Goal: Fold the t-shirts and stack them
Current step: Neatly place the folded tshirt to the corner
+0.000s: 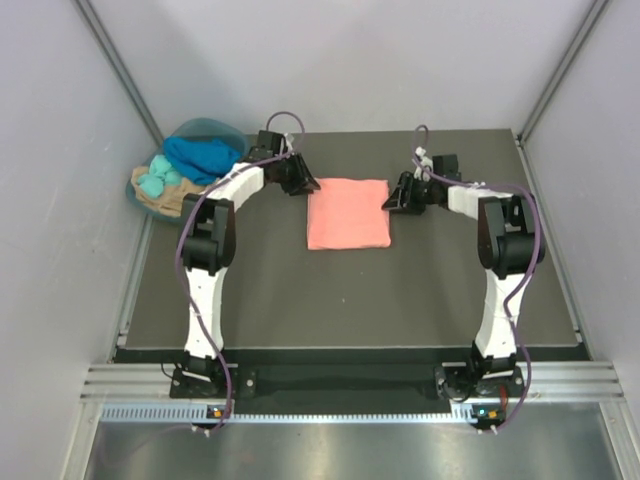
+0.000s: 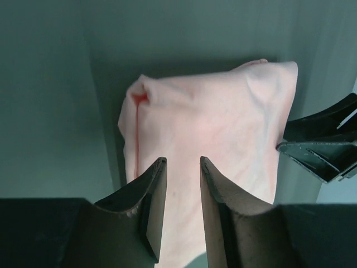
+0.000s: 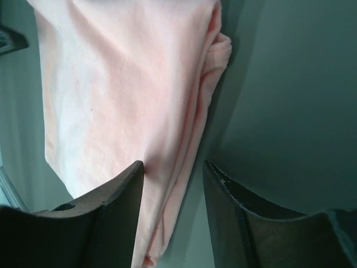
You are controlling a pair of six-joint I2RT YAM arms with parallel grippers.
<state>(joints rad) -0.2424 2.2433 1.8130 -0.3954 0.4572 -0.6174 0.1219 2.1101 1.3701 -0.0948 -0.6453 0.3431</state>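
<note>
1. We see the salmon-pink t-shirt (image 1: 348, 213) lying folded in a rough square at the far middle of the counter (image 1: 350, 300), between the two tools.
2. The left tool (image 1: 300, 180) hangs over the shirt's far left corner with its jaws apart and nothing pinched. In its wrist view the fingers (image 2: 153, 201) hide part of the cloth.
3. The right tool (image 1: 398, 197) sits at the shirt's far right edge, jaws likewise apart and empty. We cannot tell whether a fingertip touches the cloth.
4. At far left, a blue t-shirt (image 1: 205, 155), a turquoise t-shirt (image 1: 157, 178) and a tan t-shirt (image 1: 165, 203) are bunched in the teal basket (image 1: 205, 128). They overlap and are too crumpled to outline.
</note>
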